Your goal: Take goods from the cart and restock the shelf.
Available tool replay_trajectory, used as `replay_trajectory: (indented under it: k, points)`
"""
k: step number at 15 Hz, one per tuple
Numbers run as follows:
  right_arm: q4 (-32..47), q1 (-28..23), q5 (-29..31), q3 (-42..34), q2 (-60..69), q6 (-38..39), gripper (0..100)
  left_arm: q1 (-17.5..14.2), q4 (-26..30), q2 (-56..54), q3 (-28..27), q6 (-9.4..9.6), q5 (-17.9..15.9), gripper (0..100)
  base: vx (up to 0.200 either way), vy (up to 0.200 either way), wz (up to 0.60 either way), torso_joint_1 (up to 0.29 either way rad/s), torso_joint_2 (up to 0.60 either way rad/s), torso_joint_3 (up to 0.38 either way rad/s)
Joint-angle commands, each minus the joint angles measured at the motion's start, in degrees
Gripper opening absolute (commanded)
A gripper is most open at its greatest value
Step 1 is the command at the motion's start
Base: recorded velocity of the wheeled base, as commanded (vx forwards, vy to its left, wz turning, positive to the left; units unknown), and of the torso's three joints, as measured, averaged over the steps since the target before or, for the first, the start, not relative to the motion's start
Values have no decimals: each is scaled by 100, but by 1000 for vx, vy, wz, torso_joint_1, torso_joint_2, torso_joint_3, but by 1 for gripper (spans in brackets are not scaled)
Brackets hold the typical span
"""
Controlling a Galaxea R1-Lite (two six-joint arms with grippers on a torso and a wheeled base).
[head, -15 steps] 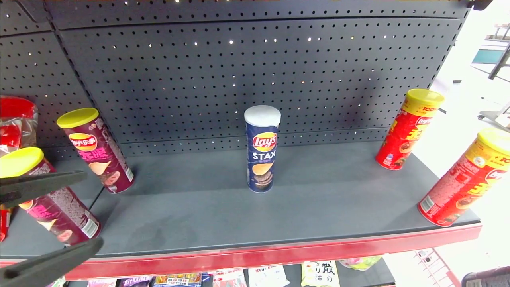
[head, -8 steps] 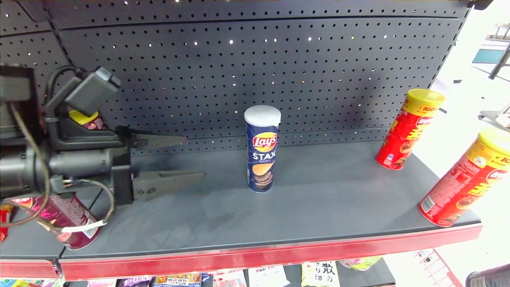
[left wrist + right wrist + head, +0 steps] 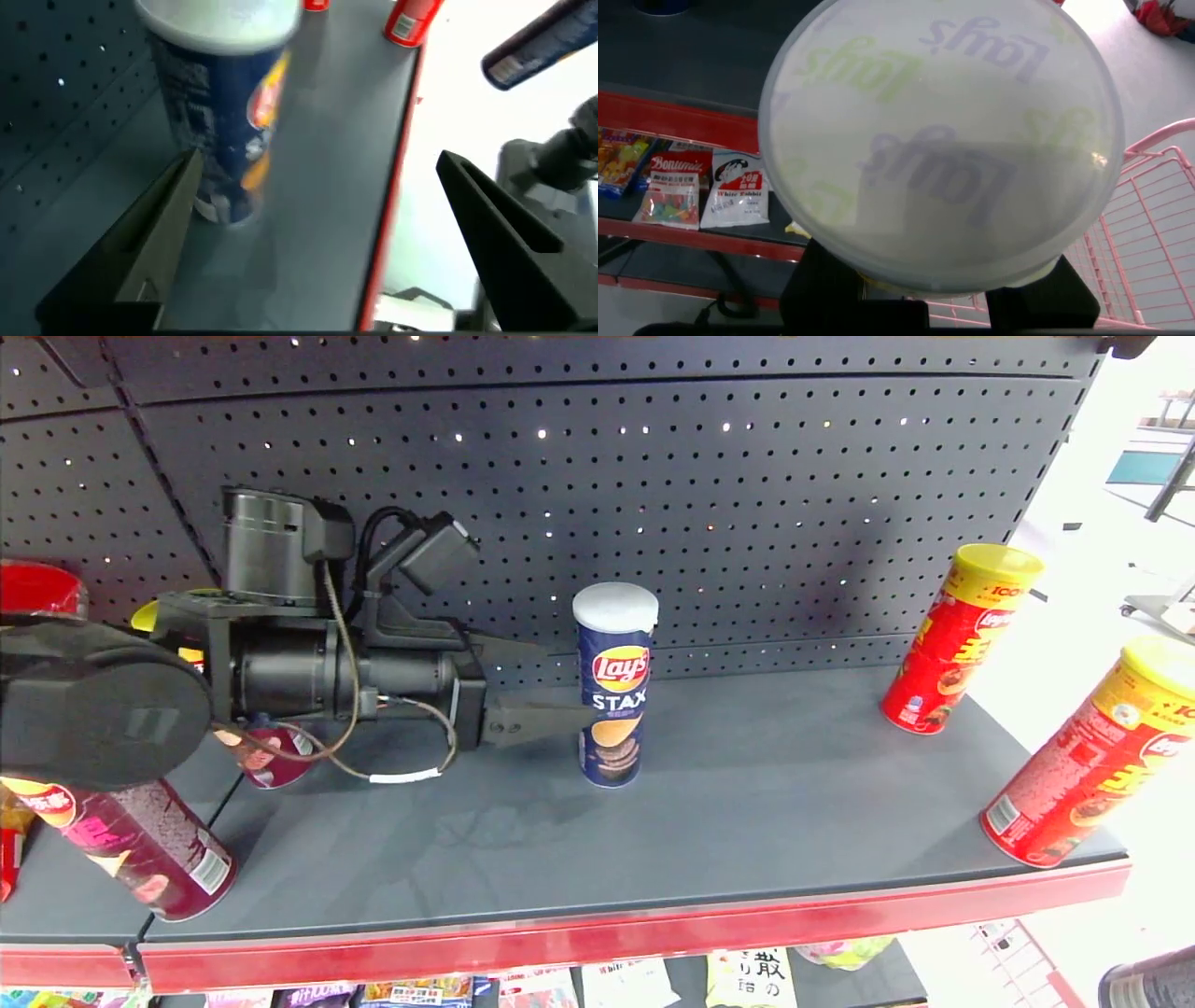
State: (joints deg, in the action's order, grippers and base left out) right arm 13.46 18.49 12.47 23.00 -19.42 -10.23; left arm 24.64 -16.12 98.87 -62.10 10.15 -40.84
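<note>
Change: left arm comes charging in from the left. A second ago only its fingertips showed at the left edge, and now the left tool (image 3: 571, 683) is right up against the blue can (image 3: 613, 686). Every can on the shelf (image 3: 747, 803) stands where it stood.
Left tool: jaws spread wide, nothing in them. One finger stops short of the blue can's left side and the other reaches just in front of its near left edge. In the left wrist view the can sits close by one finger, only partly inside the gap. I cannot tell whether it touches.
Blue can: upright, white lid on top, mid-shelf, a little nearer the pegboard (image 3: 653, 476) than the red front edge.
Right tool (image 3: 938, 303): low at the near right, off the shelf, closed around a second blue can (image 3: 938, 140). The pale lid faces the right wrist camera.
Cart (image 3: 1158, 252): pink wire, to the right of the held can and beneath it.
Purple cans: two with yellow lids at the left end. One (image 3: 140, 845) stands by the front edge; the other (image 3: 271, 761) is farther back, mostly hidden behind the left arm.
Red cans: two with yellow lids at the right end. One (image 3: 957, 635) is far back, the other (image 3: 1088, 756) at the near right corner.
Packets (image 3: 625, 980): in a row on the lower shelf, under the red edge.
</note>
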Motion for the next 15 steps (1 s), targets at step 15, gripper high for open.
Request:
replay_trajectory:
  k: [15]
  points:
    - [43, -92, -17, -6, -44, 3, 0, 173, -173, 1820, -1858, 66, 94, 100, 0, 0, 0, 0, 0, 0]
